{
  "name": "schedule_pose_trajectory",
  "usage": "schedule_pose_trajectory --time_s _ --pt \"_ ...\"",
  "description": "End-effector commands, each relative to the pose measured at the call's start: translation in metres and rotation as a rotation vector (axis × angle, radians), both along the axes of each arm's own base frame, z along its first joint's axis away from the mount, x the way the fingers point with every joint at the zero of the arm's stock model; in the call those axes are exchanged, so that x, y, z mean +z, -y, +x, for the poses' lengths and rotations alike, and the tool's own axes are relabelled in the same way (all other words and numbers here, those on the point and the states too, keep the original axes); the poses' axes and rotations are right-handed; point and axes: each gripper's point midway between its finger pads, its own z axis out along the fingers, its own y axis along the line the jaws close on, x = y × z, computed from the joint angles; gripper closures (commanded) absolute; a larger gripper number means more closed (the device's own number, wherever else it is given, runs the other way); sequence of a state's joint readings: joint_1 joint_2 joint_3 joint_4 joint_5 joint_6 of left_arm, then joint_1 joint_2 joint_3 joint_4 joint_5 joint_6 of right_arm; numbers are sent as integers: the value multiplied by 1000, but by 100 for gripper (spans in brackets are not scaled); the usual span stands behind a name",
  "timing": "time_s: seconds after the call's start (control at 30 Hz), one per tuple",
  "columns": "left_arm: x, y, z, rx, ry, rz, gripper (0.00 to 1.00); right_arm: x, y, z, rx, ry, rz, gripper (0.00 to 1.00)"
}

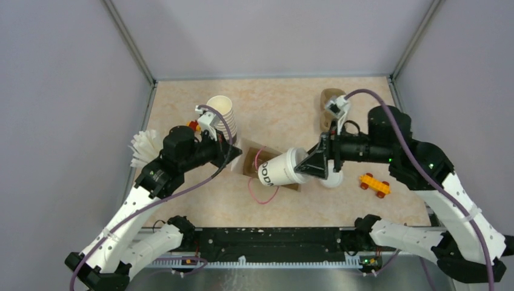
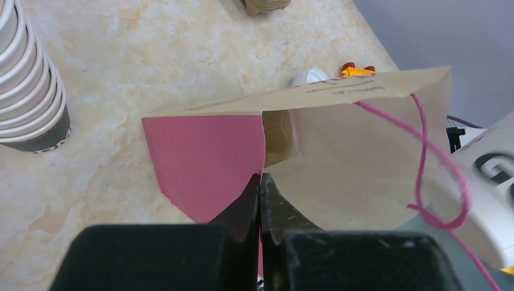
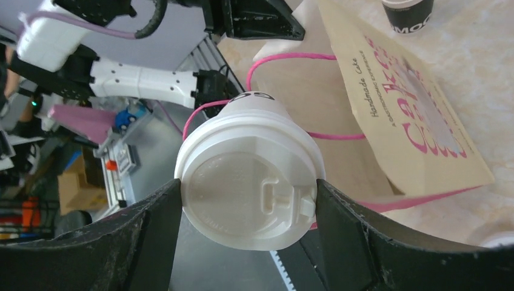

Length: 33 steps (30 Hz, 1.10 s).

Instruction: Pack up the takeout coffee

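The takeout coffee (image 1: 280, 170), a white lidded cup with black lettering, is held on its side above the table by my right gripper (image 1: 312, 165), base pointing left toward the bag. In the right wrist view the fingers (image 3: 151, 224) press both sides of its lid (image 3: 242, 200). My left gripper (image 1: 235, 150) is shut on the rim of a tan paper bag (image 1: 253, 159) with pink string handles. In the left wrist view the shut gripper (image 2: 260, 182) pinches the bag wall (image 2: 339, 157) where the pink outer side shows. The cup (image 2: 488, 182) is blurred at the right.
A tall stack of lidless white cups (image 1: 222, 116) stands behind the left gripper. A brown cardboard carrier (image 1: 330, 100) is at the back right. A white round lid or cup (image 1: 332, 179) and an orange toy (image 1: 374, 185) lie right of the bag. White fanned items (image 1: 143, 149) sit at the left edge.
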<state>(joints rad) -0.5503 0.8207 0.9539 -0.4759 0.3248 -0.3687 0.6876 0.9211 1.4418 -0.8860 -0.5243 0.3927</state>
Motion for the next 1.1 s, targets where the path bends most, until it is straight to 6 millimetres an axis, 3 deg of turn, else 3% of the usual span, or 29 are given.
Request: schedule_pose_trajectory --time_s 0.0,0.13,0.33,0.47,0.8,1.07 --pt "31 3 1 -10 76 -51 100 12 -27 19 -79 120 -66 43" --pt "30 2 3 0 70 -44 100 21 -49 19 -44 161 -91 43" --pt "21 -1 11 52 15 -17 100 69 -35 18 -77 229 -40 43" --pt "18 -2 12 79 -23 -18 100 84 -45 2 10 202 29 43" --pt "13 -8 7 105 -72 -9 100 63 -54 -24 129 116 25 44" --pt "27 -2 -5 31 -2 -67 100 36 -36 7 -24 208 -144 45"
